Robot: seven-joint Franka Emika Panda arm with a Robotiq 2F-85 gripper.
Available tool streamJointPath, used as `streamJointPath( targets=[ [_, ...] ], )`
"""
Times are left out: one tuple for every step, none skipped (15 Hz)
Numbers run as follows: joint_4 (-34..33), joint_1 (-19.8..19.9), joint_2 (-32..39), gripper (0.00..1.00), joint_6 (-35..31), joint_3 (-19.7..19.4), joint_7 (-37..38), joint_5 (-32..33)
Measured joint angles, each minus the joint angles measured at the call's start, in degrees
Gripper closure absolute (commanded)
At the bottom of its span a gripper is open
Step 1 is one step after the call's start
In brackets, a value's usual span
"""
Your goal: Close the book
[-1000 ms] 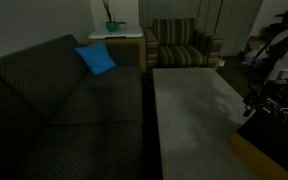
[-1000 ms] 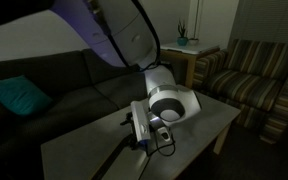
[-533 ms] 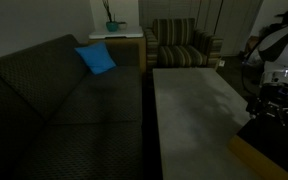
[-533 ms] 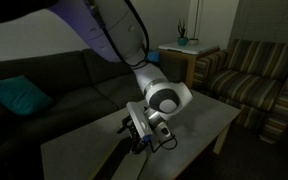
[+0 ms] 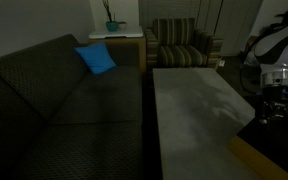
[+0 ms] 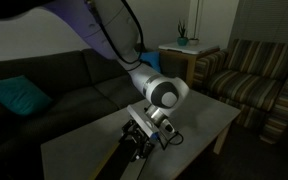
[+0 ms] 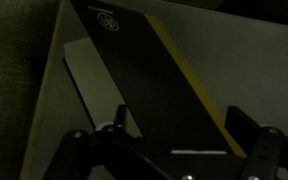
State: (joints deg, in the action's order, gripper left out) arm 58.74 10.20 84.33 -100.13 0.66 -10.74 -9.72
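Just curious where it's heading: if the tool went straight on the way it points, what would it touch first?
Probably the dark panel with the yellow stripe, which lies straight ahead of the open tool in the wrist view. The picture is too dim to show how far off it is.

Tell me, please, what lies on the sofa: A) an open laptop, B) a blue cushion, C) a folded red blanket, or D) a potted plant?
B: in an exterior view a blue cushion rests on the sofa, against its backrest; nothing else shows on it.
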Motion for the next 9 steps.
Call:
streamJointPath(
  targets=[
    [-0.21, 0.27, 0.00, 0.00, 0.77, 0.29, -1.28, 0.00],
    [-0.44, 0.66, 0.00, 0.00, 1.62, 0.72, -2.72, -0.01],
    [-0.61, 1.21, 0.00, 0.00, 2.42, 1.26, -4.29, -0.09],
    [-0.75, 1.92, 0.00, 0.00, 3.43, 1.92, -5.78, -0.26],
    [-0.79, 2.70, 0.00, 0.00, 4.53, 2.57, -7.09, -0.52],
    [-0.79, 3.47, 0.00, 0.00, 5.74, 3.11, -8.19, -0.83],
    [-0.79, 4.21, 0.01, 0.00, 6.87, 3.58, -9.17, -1.17],
    [-0.79, 4.85, 0.01, 0.00, 7.99, 3.95, -10.02, -1.57],
    [-0.79, 5.43, 0.01, 0.00, 8.96, 4.26, -10.79, -2.06]
  ],
)
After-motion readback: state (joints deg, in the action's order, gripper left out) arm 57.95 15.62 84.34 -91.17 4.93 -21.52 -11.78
